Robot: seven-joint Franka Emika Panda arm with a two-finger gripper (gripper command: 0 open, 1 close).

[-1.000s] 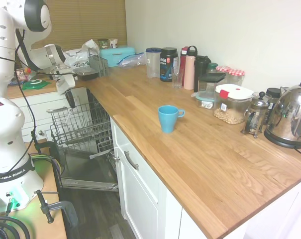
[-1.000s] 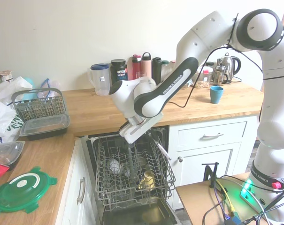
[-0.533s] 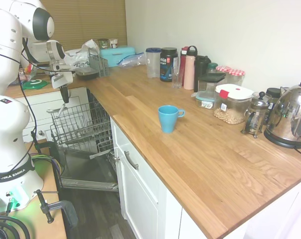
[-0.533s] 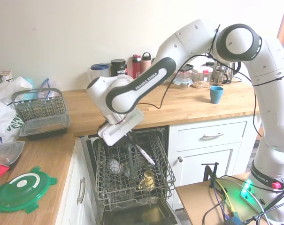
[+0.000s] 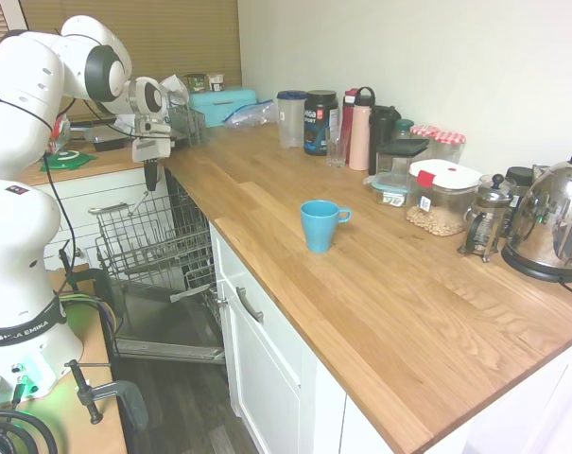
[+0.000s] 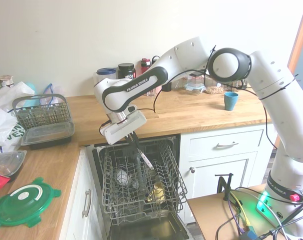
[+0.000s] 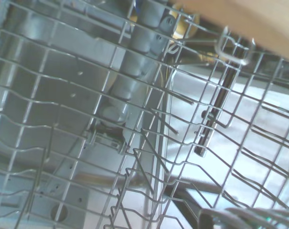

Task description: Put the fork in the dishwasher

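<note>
Kitchen worktop (image 6: 201, 112) runs above the open dishwasher (image 6: 141, 200), where the gripper (image 6: 132, 137) hangs over the wire rack (image 6: 141, 182), its fingers closed on the fork (image 6: 143, 155), which slants down toward the rack. To finish well, I'd lower it between the wires before letting go.

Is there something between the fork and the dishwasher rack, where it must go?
Nothing visible. The gripper holds the fork slanting down over the pulled-out rack, its lower end already about level with the top wires.
</note>
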